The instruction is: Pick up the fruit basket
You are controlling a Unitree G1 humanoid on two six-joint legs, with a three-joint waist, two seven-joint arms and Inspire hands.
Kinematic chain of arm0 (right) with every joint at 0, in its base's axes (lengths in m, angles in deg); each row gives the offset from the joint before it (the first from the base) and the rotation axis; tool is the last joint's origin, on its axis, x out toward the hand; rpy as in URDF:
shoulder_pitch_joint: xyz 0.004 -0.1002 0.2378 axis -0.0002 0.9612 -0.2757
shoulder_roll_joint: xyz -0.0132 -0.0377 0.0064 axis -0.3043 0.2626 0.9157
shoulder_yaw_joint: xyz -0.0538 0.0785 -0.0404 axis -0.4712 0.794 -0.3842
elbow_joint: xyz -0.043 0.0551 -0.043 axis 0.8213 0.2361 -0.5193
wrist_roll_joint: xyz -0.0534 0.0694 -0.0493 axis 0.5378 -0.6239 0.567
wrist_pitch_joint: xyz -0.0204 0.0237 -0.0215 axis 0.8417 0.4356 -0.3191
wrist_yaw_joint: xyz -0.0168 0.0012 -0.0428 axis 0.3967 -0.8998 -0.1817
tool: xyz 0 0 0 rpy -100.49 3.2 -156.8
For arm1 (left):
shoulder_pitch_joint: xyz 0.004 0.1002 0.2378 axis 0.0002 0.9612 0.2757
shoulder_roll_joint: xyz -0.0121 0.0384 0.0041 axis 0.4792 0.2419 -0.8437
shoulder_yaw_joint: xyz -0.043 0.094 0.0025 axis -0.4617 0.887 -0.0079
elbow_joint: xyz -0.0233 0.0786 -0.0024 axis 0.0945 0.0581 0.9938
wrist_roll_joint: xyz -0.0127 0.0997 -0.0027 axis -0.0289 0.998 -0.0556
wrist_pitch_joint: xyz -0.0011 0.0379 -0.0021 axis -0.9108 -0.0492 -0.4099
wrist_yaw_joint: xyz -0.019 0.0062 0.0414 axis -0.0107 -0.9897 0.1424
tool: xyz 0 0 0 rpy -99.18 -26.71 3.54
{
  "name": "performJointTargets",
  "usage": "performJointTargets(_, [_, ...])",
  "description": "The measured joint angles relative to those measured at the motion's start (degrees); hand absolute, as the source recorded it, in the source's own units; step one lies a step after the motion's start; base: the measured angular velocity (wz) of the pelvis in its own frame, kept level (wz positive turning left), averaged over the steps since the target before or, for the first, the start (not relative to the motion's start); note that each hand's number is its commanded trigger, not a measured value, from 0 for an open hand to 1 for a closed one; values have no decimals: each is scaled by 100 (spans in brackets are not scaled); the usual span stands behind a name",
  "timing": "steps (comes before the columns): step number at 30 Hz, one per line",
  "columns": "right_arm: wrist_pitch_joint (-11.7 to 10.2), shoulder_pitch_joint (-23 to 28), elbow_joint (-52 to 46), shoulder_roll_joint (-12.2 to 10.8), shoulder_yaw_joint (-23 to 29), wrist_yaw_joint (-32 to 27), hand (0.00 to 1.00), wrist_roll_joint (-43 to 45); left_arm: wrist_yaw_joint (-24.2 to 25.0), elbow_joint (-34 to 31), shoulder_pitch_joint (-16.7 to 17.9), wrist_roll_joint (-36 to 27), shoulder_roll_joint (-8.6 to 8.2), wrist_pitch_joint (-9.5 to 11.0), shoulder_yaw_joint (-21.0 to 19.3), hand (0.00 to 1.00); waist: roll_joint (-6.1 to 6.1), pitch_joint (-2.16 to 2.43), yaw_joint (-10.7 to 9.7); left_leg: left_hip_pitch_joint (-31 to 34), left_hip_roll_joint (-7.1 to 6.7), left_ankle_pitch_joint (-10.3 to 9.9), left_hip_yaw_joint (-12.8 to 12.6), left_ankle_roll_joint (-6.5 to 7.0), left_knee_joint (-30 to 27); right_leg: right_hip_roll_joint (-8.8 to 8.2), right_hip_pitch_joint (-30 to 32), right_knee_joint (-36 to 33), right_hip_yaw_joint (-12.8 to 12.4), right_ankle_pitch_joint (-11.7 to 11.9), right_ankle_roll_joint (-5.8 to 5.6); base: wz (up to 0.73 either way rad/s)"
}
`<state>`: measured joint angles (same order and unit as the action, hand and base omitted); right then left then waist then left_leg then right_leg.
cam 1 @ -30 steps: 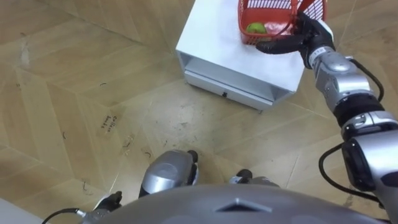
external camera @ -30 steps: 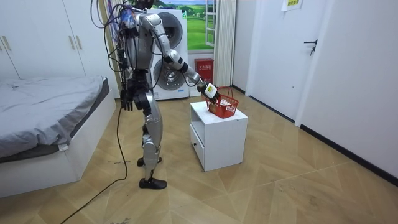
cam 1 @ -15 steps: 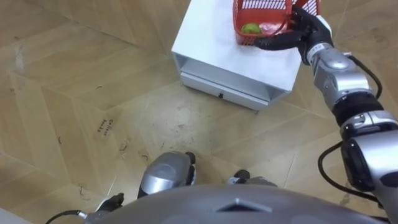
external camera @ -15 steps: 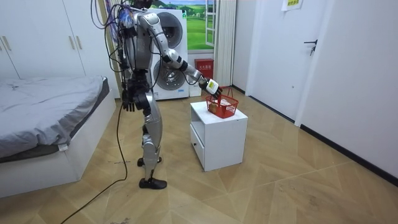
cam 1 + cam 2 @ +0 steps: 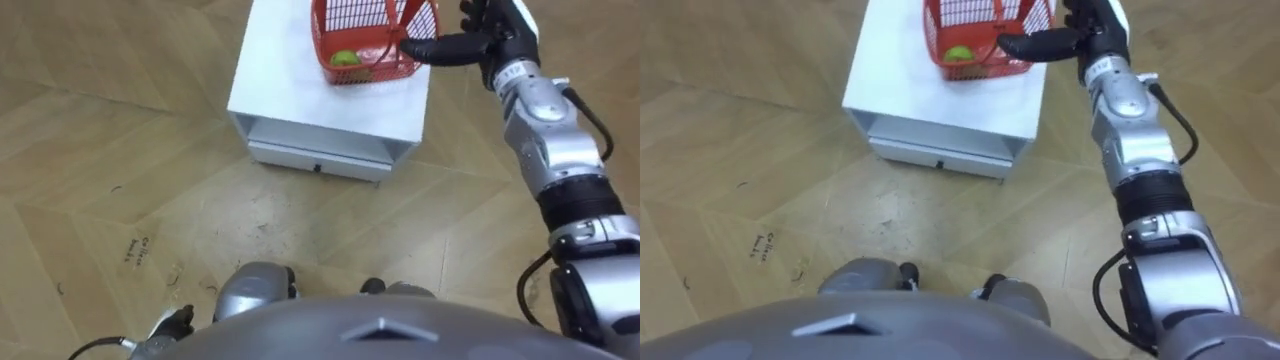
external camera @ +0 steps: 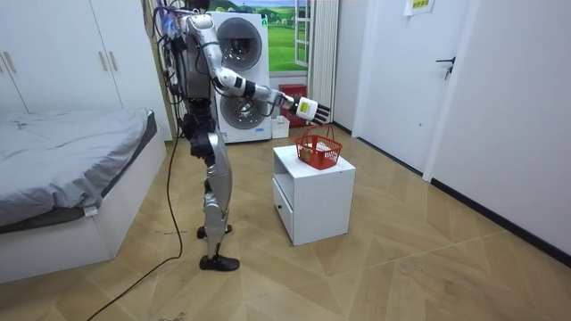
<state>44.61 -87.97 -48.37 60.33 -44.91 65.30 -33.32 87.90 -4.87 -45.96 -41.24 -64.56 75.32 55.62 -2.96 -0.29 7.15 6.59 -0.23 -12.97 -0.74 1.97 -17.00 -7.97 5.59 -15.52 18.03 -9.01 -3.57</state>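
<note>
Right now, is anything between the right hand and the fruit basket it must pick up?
Nothing visible is. The right hand hangs open well above the fruit basket, which stands on the white cabinet, with only air between them.

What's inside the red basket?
A round green fruit lies at the bottom of the red basket. Anything else beside it is hidden behind the mesh wall, and the basket's far part is cut off at the picture's top edge.
</note>
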Motion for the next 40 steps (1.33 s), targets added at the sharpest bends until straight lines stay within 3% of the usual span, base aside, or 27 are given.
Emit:
performJointTargets(8, [-58,854,-838,-4,157,147,0,-54,11,-16,61,69,-2,4,-205,0,-20,20,-333,-410,68,35,-211,-63,364,162,-251,228,-230,68,33,-14])
performJointTargets(13, [-57,1114,-890,-4,266,99,0,-93,-37,-19,16,70,-3,-6,-334,0,-20,25,-562,-542,100,54,-256,-94,444,219,-323,321,-338,83,51,-10])
performJointTargets(16, [-122,1559,-688,-5,326,65,0,-41,-185,-26,21,68,-7,-8,-439,0,-54,37,-680,-762,93,54,-274,-94,511,234,-574,492,-364,87,45,-2])
performJointTargets(19, [-109,1937,-58,-52,352,60,0,239,-270,-82,17,68,-12,-1,-491,0,-62,43,-698,-889,97,54,-322,-94,578,242,-656,502,-385,87,44,-7])
performJointTargets(23, [-72,2344,1497,-151,476,-53,0,770,-433,-106,22,75,-27,-9,-730,0,-72,52,-678,-1032,109,53,-401,-95,637,244,-784,522,-411,84,39,-5])
performJointTargets(26, [-35,2437,2453,-256,477,-63,0,1109,-492,3,25,76,-46,-18,-876,0,-21,27,-708,-1129,141,15,-473,-127,665,295,-856,550,-494,86,33,-14])
performJointTargets(29, [-26,2589,3121,-326,493,-29,0,1171,-497,2,32,155,-110,-22,-1125,0,43,39,-676,-1150,184,-33,-472,-149,687,354,-872,553,-547,96,52,-8])
performJointTargets(33, [64,2607,3657,-510,747,54,0,1184,-464,18,53,203,-197,-100,-1275,0,51,34,-687,-1148,217,-36,-451,-173,638,391,-895,559,-543,109,84,0])
performJointTargets(35, [149,2607,3837,-647,748,117,0,1211,-420,18,76,202,-247,-233,-1260,0,55,33,-704,-1159,232,-43,-463,-187,622,408,-915,571,-545,103,96,0])
performJointTargets(40, [277,2594,4244,-691,749,260,0,1332,-371,48,104,203,-252,-361,-1221,0,85,27,-721,-1324,230,-59,-422,-204,666,414,-1077,596,-559,60,89,1])
